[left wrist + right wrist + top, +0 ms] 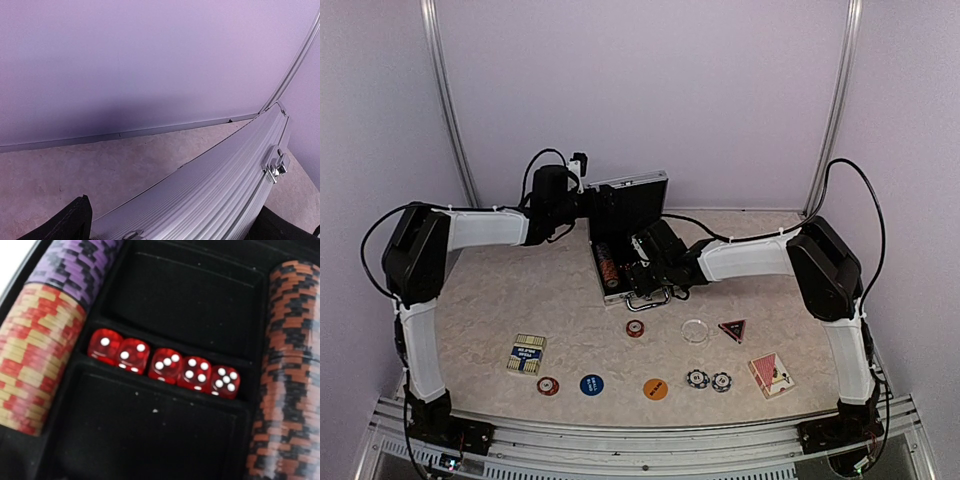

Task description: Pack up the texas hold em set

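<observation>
**A:** What lies nearest on the table (pixel 490 300)?

**B:** A front row. From the left: one blue-and-cream deck (pixel 527 353), one red chip (pixel 548 386), one blue disc (pixel 591 384), one orange disc (pixel 655 388), two dark striped chips (pixel 697 378) (pixel 721 382) just beside each other, and one red-backed deck (pixel 771 374).

**A:** And behind that row?

**B:** A second red chip (pixel 635 328), one clear disc (pixel 695 330) and one dark triangle (pixel 731 329). That makes four loose chips, three discs and two decks.

**A:** Where is the case?

**B:** The case (pixel 625 210) is farther back, mid-table, near the rear wall. It is open, with its metal handle (pixel 655 297) on the near edge. It is silver and ribbed outside, black-lined inside.

**A:** What is inside it?

**B:** The right wrist view shows five red dice (pixel 165 364) in a row in a narrow slot, reading one to five. There is a black compartment on each side of the slot. A row of red-and-yellow chips (pixel 30 355) and purple ones (pixel 70 265) runs along one side, and brown-and-black chips (pixel 290 365) along the other.

**A:** The claws?

**B:** The right gripper (pixel 638 270) hangs over the open tray. Its fingers are not shown clearly, so I cannot tell how they stand. The left gripper (pixel 588 195) is at the upright lid (pixel 210 185). It has a dark finger (pixel 70 222) on each side of the lid, but I cannot tell whether they pinch it.
</observation>
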Controlling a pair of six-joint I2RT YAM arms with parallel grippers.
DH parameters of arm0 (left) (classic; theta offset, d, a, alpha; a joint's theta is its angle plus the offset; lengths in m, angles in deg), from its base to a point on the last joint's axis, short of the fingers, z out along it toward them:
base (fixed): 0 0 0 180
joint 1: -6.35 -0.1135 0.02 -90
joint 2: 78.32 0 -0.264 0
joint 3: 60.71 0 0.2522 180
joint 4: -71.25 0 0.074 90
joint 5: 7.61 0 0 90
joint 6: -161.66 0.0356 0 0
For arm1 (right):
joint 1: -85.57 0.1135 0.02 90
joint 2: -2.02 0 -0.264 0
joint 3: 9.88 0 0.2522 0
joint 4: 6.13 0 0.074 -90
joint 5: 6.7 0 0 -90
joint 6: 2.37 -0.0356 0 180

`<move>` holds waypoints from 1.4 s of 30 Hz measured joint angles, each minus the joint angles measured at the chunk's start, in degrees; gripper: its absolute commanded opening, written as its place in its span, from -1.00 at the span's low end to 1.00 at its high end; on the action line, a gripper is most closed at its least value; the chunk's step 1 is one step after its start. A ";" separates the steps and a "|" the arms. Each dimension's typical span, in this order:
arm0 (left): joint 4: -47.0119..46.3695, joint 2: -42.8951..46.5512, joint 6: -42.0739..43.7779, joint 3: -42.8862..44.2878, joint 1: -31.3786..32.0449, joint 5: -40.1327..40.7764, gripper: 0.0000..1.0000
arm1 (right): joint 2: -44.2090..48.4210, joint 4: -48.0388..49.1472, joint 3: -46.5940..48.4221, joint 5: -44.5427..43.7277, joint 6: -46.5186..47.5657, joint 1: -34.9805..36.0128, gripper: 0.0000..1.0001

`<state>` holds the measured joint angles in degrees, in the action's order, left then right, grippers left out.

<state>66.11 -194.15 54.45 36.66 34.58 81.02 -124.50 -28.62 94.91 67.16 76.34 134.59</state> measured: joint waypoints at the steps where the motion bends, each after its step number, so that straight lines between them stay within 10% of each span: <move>1: -0.24 0.15 0.07 -0.35 0.11 0.11 0.98 | 0.00 -0.02 0.00 0.00 -0.04 0.00 0.60; 42: -2.29 5.77 7.54 -9.84 6.03 10.38 0.98 | 0.52 -4.44 1.25 1.66 -0.46 0.46 0.61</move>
<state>63.82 -188.38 61.99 26.83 40.62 91.40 -123.97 -33.06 96.15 68.82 75.88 135.04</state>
